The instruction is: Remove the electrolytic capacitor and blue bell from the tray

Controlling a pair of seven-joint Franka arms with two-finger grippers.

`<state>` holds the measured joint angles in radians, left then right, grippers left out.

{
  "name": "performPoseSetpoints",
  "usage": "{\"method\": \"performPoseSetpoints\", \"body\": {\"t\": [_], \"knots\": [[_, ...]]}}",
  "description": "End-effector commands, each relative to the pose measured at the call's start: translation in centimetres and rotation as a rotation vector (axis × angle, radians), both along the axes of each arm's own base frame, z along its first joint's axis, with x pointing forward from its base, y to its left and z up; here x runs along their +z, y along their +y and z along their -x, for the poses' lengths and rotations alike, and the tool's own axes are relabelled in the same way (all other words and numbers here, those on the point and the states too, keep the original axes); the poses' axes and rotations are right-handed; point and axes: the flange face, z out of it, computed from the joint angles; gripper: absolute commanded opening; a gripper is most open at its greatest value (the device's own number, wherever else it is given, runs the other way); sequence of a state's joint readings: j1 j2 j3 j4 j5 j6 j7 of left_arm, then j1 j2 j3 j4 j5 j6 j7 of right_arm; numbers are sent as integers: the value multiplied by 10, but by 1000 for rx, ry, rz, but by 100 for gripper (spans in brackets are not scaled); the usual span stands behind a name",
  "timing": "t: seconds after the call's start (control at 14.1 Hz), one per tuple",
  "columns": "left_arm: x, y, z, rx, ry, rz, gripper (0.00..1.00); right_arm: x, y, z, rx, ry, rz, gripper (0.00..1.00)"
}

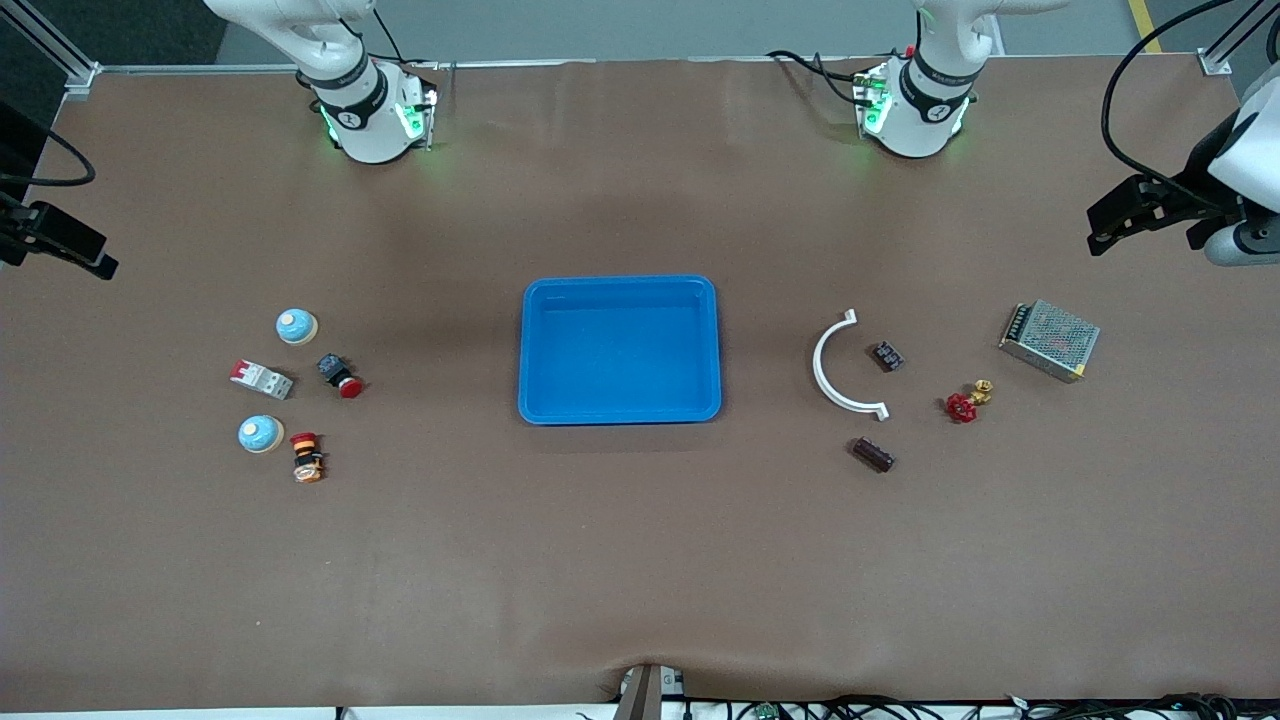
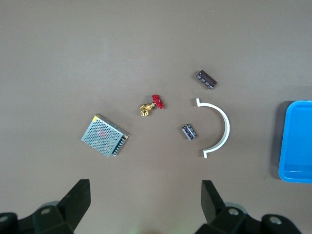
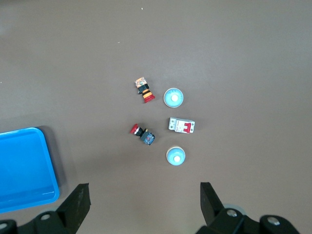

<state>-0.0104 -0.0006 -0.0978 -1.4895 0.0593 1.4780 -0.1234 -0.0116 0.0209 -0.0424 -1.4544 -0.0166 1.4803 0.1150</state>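
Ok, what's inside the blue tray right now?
Nothing: the blue tray shows only its bare blue floor. No capacitor or bell is in it, and nothing covers any part of its inside.

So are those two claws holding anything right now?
No, nothing is held. The left claw hangs open above the table near the metal box, and the right claw hangs open near the bells.

The counter (image 1: pixel 640 560) is showing a matt brown covering, faintly creased like paper or cloth. The blue tray (image 1: pixel 620 288) is gleaming as smooth, glossy plastic. The power supply (image 1: pixel 1050 340) is wearing a perforated bare-metal mesh. The white curved piece (image 1: pixel 830 385) is looking like smooth plastic. The valve (image 1: pixel 968 400) is showing brass under a red handle.
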Motion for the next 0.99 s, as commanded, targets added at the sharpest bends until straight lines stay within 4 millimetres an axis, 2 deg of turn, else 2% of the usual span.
{"method": "performPoseSetpoints", "body": {"t": [0.0, 0.21, 0.57, 0.85, 0.92], "knots": [[4, 0, 4, -16, 7, 15, 100, 23, -6, 6, -5, -1, -1, 100], [6, 1, 4, -16, 2, 14, 100, 31, -5, 8, -6, -9, -5, 100], [8, 0, 5, -16, -1, 16, 100, 28, -4, 3, -5, -13, -12, 100], [10, 1, 7, -14, -5, 15, 100, 12, -4, -9, -13, -13, -18, 100], [11, 1, 8, -13, -5, 15, 100, 1, -6, -14, -20, -4, -40, 100]]}}
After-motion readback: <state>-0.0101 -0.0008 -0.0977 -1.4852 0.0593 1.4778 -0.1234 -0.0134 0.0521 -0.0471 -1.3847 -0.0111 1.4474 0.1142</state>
